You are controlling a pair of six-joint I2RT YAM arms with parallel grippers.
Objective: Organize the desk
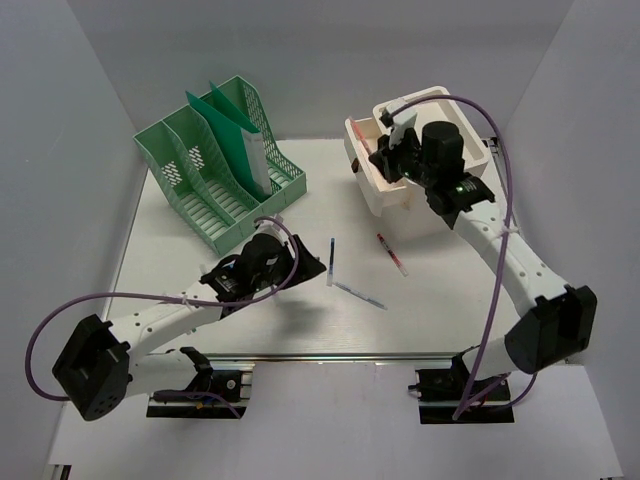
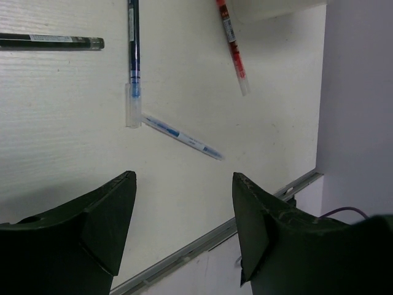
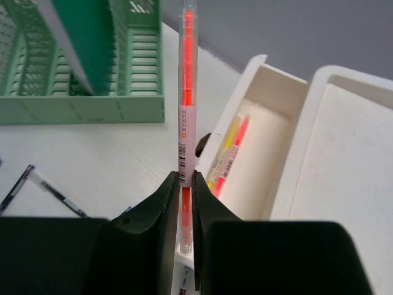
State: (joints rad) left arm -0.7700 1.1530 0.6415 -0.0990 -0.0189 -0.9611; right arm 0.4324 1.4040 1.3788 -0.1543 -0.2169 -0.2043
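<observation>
1. The left arm lies low, reaching from its base at the near left toward the middle of the desk (image 1: 430, 310). The left gripper (image 2: 183, 178) hangs over the bare top with its dark fingers apart, holding nothing.
2. The right arm stretches up to the far right. The right gripper (image 3: 186, 178) is clamped on a translucent orange highlighter pen (image 3: 187, 92), which juts out past the fingertips.
3. The desk is a large flat white tabletop with a metal rail (image 1: 330, 356) along its near edge, enclosed by pale grey walls (image 1: 60, 150).
4. A green slotted plastic file rack (image 1: 215, 170) stands at the far left. A white plastic drawer box (image 1: 420, 130) sits at the far right, with its tray open under the right gripper and yellow and pink markers (image 3: 230, 147) inside.
5. Ahead of the left gripper, a dark blue pen (image 2: 133, 55), a pale blue pen (image 2: 181, 135), a red pen (image 2: 232, 49) and a black pen (image 2: 49, 42) lie loose on the desk.
</observation>
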